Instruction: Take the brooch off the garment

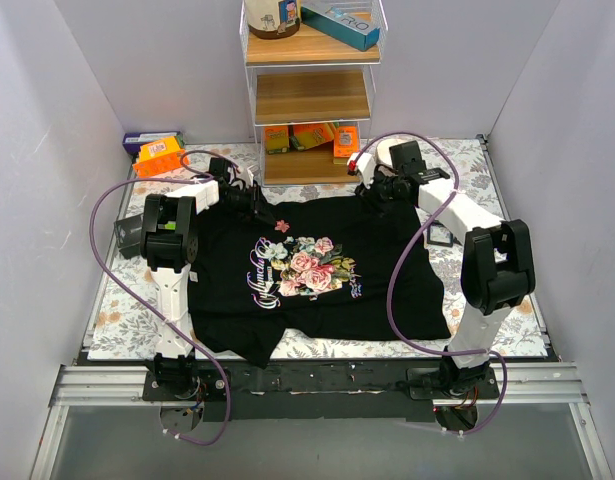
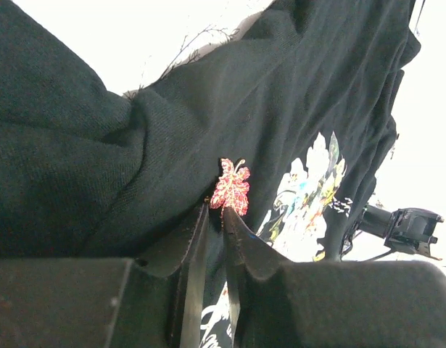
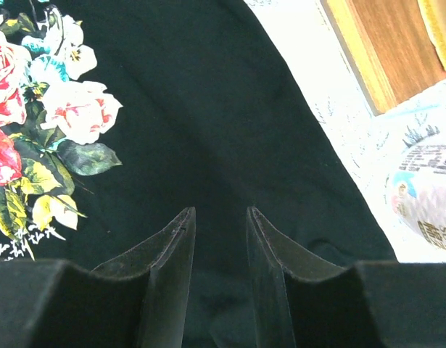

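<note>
brooch (image 2: 230, 188): pinned on the garment (image 1: 317, 290), just right of the left claw (image 2: 215, 212) tips
left claw: narrow gap, not closed on it
right claw (image 3: 220, 217): wider, empty, well apart

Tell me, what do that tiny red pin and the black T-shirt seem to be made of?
The brooch looks like metal crusted with tiny red-pink stones or glitter: a grainy, sparkly surface; plastic is possible. The T-shirt looks like soft, matte knit fabric, likely cotton: fine weave, limp folds, no shine.
</note>
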Controlling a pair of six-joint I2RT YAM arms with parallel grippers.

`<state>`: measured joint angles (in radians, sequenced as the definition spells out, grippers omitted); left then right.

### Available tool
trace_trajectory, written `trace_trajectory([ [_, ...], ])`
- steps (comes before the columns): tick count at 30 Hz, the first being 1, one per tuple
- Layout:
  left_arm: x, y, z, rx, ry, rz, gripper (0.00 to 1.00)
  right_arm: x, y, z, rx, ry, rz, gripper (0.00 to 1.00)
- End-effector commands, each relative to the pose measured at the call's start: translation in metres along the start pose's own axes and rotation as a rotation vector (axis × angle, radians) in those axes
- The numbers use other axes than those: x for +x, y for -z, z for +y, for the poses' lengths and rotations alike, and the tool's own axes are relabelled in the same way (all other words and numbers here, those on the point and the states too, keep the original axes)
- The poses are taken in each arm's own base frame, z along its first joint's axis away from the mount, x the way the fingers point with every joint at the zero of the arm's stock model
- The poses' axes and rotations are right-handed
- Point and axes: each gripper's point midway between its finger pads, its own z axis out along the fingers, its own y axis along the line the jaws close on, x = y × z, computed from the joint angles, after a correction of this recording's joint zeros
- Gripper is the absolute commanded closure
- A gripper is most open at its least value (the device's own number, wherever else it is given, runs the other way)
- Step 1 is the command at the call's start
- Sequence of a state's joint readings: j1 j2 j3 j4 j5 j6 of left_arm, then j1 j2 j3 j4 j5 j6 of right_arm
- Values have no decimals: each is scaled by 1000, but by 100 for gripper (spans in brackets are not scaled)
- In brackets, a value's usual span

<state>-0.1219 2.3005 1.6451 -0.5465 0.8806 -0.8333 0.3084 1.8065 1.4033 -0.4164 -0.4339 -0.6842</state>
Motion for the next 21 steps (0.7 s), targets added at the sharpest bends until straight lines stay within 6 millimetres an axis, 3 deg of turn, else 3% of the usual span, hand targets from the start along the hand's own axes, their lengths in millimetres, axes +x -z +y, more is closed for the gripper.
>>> trace_trajectory([
  [1, 12, -3, -3, 11, 3, 30, 87, -20, -6, 7, -33, 51, -42, 58],
  [6, 22, -4, -3, 39, 24, 57, 100, -34, -13, 28, -83, 163, -44, 58],
  [11, 33, 0, -14, 93, 21, 73, 100, -50, -22, 49, -96, 395, -90, 58],
  [21, 20, 20, -61, 280, 82, 57, 100, -71, -58, 84, -122, 670, -252, 57],
])
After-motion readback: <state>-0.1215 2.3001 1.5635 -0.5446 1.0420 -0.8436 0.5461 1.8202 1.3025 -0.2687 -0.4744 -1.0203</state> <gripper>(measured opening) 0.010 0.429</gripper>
